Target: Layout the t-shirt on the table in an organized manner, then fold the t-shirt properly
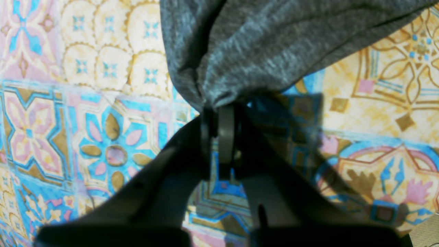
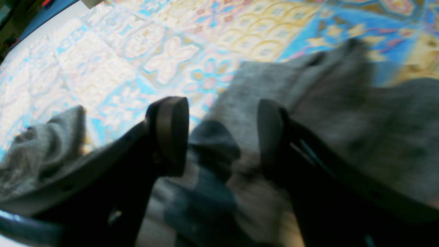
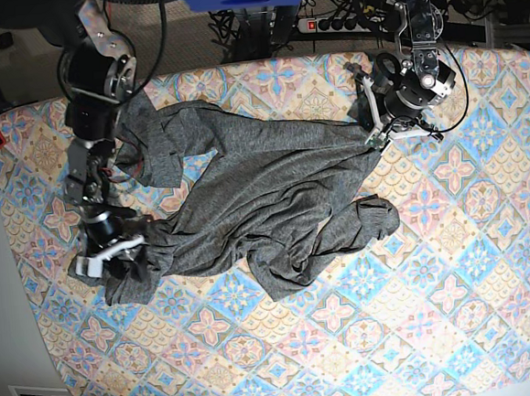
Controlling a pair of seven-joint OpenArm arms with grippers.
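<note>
At the left of the base view, the right gripper (image 3: pixel 113 253) hangs low over the lower-left corner of the t-shirt (image 3: pixel 265 202), where the cloth lies bunched on the worktop (image 3: pixel 454 266). In the right wrist view that gripper (image 2: pixel 223 137) stands with its jaws spread, a clear gap between the two pads (image 2: pixel 171 133), and blurred grey t-shirt (image 2: pixel 343 130) below and between them; whether either pad touches the cloth cannot be told from the blur. The t-shirt is rumpled and spans from the left side of the base view to right of centre, with folds running diagonally, a lobe hanging toward the lower middle and another rounded lump at centre right. Its upper right corner is drawn to a narrow point that rises toward the left gripper (image 3: pixel 377 140) in the upper right of the frame. In the left wrist view this gripper (image 1: pixel 219 120) has its jaws pressed together, pinching a gathered tip of the t-shirt (image 1: pixel 274 44), which fans out upward from the pinch across the top of the frame. Beneath it the tiled worktop (image 1: pixel 68 103) shows blue, pink and beige floral patterns, with the gripper's shadow cast at the right.
</note>
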